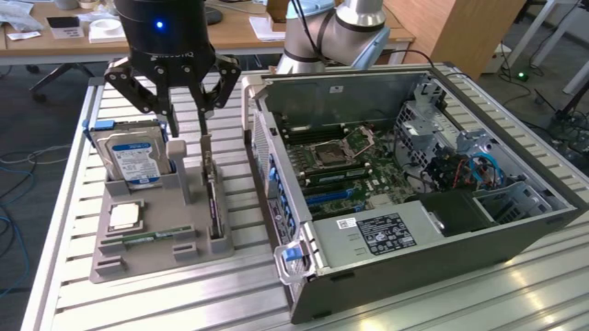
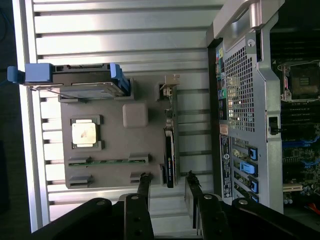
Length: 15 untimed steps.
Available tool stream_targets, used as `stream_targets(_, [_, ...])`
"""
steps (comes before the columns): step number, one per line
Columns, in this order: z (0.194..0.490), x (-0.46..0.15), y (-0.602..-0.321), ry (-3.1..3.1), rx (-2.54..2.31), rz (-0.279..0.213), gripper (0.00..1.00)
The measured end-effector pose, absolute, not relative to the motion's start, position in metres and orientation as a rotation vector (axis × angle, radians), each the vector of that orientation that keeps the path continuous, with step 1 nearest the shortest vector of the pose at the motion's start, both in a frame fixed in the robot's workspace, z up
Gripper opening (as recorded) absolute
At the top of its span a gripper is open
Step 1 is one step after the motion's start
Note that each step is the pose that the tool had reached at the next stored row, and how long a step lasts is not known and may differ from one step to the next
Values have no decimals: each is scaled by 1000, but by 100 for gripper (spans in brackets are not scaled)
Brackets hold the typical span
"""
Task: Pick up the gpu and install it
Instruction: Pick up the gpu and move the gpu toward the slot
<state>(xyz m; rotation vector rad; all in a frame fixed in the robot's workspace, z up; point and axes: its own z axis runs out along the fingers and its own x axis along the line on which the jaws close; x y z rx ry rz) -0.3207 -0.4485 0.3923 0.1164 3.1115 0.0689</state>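
The gpu stands on its long edge in a slot of the grey holder, a thin dark card with a silver bracket at its far end. From the wrist it appears as a narrow dark strip. My gripper hangs above the right side of the holder, fingers pointing down and spread apart, nothing between them. In the wrist view the gripper straddles the line of the card's near end, one fingertip on each side, without touching it.
The holder also carries a silver hard drive with a blue-white label, a processor chip and a green memory stick. The open computer case lies at the exterior view's right, its motherboard exposed. Everything rests on a slatted metal table.
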Motion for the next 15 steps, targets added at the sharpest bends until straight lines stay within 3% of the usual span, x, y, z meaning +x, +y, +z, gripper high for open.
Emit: stream_targets(15, [392,-321,-448,3111,116,69,42])
